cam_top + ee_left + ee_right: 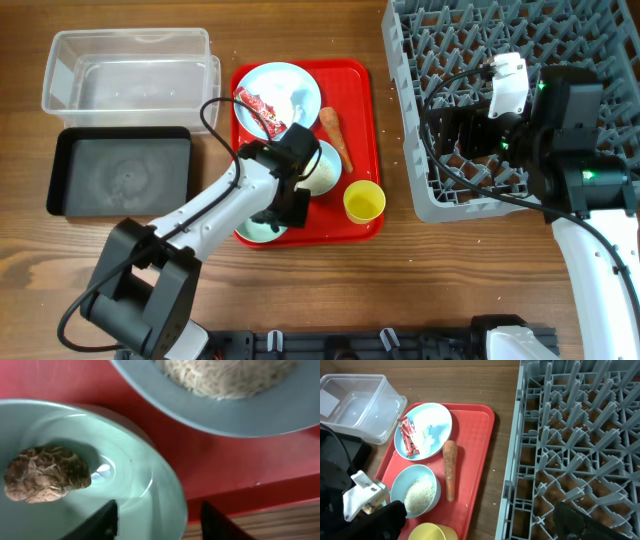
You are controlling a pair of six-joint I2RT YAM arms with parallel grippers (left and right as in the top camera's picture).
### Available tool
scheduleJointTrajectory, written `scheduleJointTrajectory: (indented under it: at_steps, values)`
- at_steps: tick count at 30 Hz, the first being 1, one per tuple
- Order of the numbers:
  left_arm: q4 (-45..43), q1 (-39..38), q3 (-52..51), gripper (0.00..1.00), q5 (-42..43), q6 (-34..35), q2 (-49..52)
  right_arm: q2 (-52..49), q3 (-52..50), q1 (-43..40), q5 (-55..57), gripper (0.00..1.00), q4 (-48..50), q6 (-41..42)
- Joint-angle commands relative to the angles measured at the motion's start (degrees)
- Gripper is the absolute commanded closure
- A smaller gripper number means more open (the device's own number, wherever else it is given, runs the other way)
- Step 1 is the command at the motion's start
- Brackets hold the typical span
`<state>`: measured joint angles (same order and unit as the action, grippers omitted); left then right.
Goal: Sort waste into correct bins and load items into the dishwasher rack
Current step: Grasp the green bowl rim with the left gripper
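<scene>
My left gripper (160, 522) is open, with one finger inside the pale green bowl (145, 485) and one outside its rim. The bowl holds the brown food scrap (47, 474). Overhead, the left gripper (283, 212) covers most of this bowl (262, 231) on the red tray. The pale blue bowl (327, 170) holds the rice (420, 495). The pale blue plate (277, 95) carries the red wrapper (262, 112) and the white tissue (298, 100). The carrot (335, 135) and the yellow cup (364, 201) sit on the tray. My right gripper (468, 135) is open and empty above the grey rack (560, 40).
The red tray (355, 90) lies in the middle of the wooden table. The clear tub (125, 68) stands at the back left and the black tray (120, 172) in front of it. The rack's near edge (512, 485) is close to the tray.
</scene>
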<state>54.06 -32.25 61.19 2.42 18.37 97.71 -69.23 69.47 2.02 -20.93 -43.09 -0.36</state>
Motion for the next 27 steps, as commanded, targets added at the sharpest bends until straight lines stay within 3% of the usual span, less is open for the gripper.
scheduleJointTrajectory:
  at_steps: [1,5,8,20,27]
  values:
    - [-0.9,-0.2,-1.3,0.68,-1.0,0.6,0.6,-0.7,1.0,-0.2,0.6,0.04,0.3,-1.2]
    - [-1.4,-0.2,-1.3,0.89,-1.0,2.1,0.6,-0.7,1.0,-0.2,0.6,0.05,0.6,-1.2]
    - [-1.6,-0.2,-1.3,0.96,-1.0,4.2,0.6,-0.7,1.0,-0.2,0.6,0.05,0.5,-1.2]
    - [-2.2,-0.1,-1.0,0.96,0.8,6.1,0.2,-0.7,1.0,-0.2,0.6,0.06,0.6,-1.1]
    - [-2.0,-0.1,0.3,0.96,2.3,6.4,-5.2,-0.7,1.0,-0.2,0.6,0.07,0.6,-1.1]
